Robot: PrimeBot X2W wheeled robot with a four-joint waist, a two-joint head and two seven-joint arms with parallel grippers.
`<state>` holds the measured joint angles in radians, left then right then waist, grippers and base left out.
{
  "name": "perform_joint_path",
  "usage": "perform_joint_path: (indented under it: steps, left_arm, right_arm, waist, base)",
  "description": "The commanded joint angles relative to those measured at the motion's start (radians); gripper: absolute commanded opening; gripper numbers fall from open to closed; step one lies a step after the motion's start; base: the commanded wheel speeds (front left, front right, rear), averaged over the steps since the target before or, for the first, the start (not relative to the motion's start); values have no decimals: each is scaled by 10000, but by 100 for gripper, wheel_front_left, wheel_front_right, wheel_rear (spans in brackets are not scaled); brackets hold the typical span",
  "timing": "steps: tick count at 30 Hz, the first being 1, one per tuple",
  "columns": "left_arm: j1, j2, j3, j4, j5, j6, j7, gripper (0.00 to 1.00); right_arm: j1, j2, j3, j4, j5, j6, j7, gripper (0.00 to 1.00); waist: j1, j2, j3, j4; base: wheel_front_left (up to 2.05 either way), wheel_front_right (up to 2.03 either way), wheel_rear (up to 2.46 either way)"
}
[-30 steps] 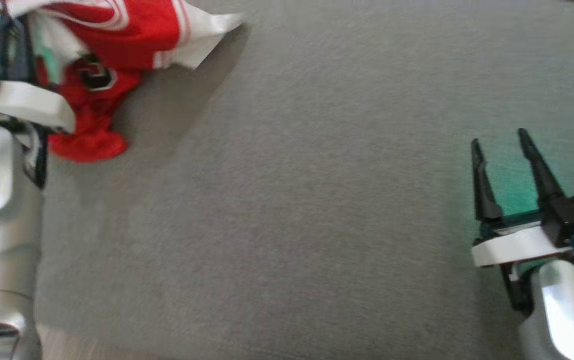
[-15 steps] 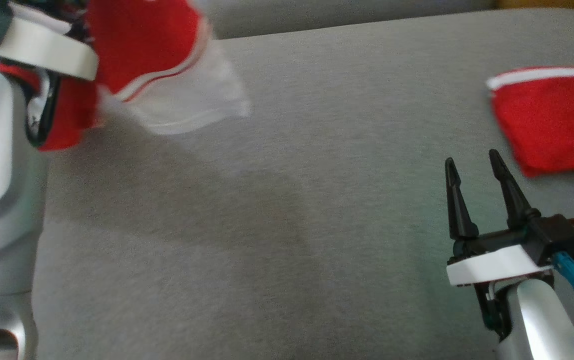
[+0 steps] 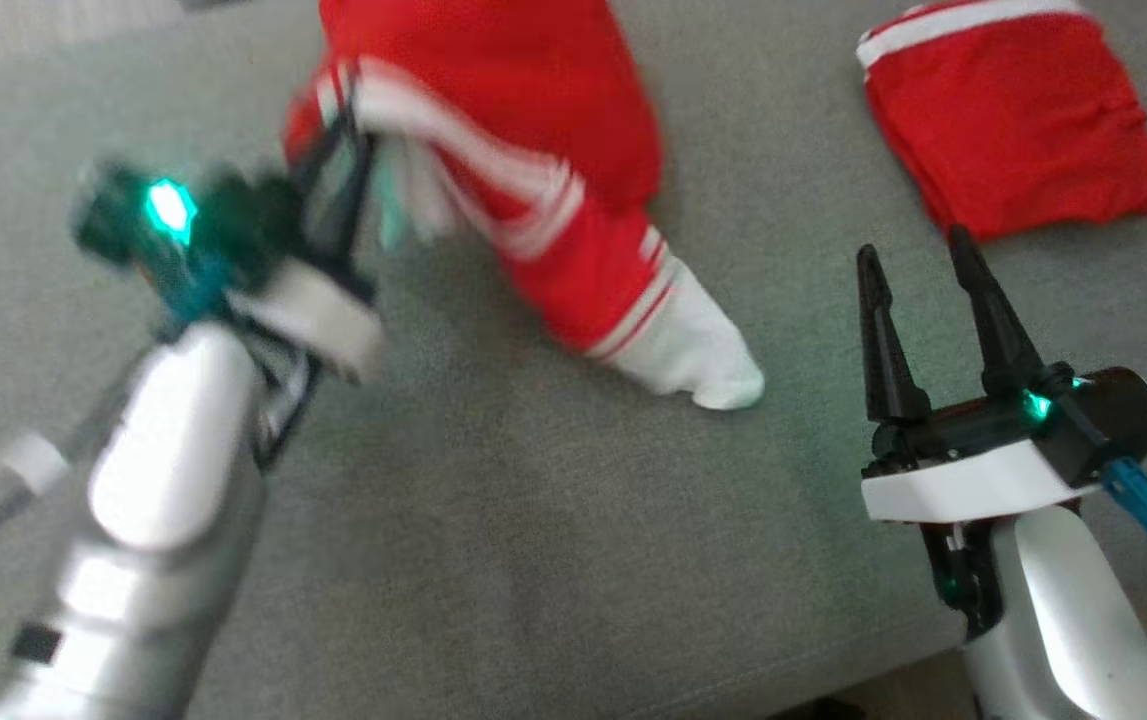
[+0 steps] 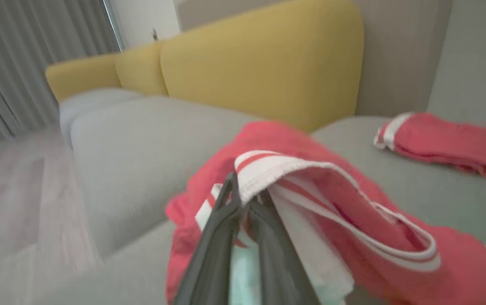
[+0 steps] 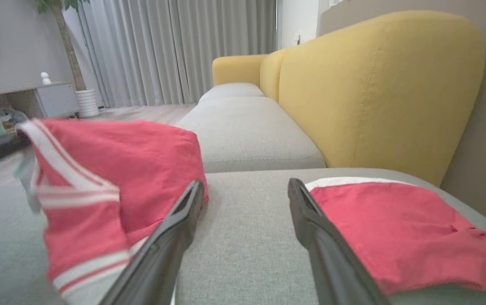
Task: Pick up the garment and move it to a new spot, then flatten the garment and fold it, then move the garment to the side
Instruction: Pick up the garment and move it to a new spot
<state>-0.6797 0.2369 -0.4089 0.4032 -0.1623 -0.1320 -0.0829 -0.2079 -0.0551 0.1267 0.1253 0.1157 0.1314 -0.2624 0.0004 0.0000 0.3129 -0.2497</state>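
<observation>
The garment [image 3: 523, 150] is a red top with white stripes and white cuffs, bunched and hanging from my left gripper [image 3: 345, 160], which is shut on its striped white edge [image 4: 264, 169]. Its lower end with a white cuff [image 3: 693, 360] touches the grey cushion [image 3: 533, 520]. In the left wrist view the garment [image 4: 319, 220] drapes over my dark fingers [image 4: 221, 228]. My right gripper [image 3: 918, 255] stands open over the cushion at the right, holding nothing; in the right wrist view the garment [image 5: 111, 178] hangs to the left of its fingers [image 5: 170, 237].
A second red garment [image 3: 1018, 130], folded with a white band, lies at the far right of the cushion [image 5: 395, 228]. A yellow sofa back [image 5: 378, 93] rises behind. The cushion's front edge [image 3: 893, 670] runs close to my right arm.
The head camera has swung, so the whole picture shifted. My left gripper has carried the garment toward the middle of the cushion, and its white cuff now rests on the surface. The right gripper stays open.
</observation>
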Motion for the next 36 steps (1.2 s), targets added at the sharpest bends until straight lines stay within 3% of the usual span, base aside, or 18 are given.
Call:
perform_joint_path:
  steps: [1, 2, 8, 15, 23, 36]
  left_arm:
    - [-100, 163, 161, 139, 154, 91, -394, 85]
    - [56, 50, 91, 562, 183, 170, -721, 100]
    - [871, -774, 235, 1868, -103, 692, -1753, 100]
    - [2740, -1213, 1243, -160, -295, 1237, -1784, 100]
    - [5748, -1700, 2641, -2600, -274, 1408, -1787, 100]
    - [7768, -1859, 3008, -3551, 288, 1843, -1788, 100]
  right_arm:
    - [-192, 48, 253, -278, 81, -7, 6, 100]
    - [-195, 48, 278, -244, 83, -7, 6, 100]
    - [19, 48, 47, 79, 21, -7, 6, 100]
    - [414, 48, -333, 478, -13, -7, 6, 100]
    - [1298, 49, -442, 1010, 1, -7, 6, 100]
    - [2403, 49, -437, 1046, 95, -7, 6, 100]
  waist:
    - [-4, 0, 488, 15]
    - [-4, 0, 521, 88]
    - [-4, 0, 24, 921]
    - [-4, 0, -1098, 2001]
    - [-4, 0, -2650, 2953]
    - [-4, 0, -3459, 3354]
  base:
    - [0, 0, 0]
    - [0, 0, 0]
    - [0, 0, 0]
    - [0, 0, 0]
    - [0, 0, 0]
    - [0, 0, 0]
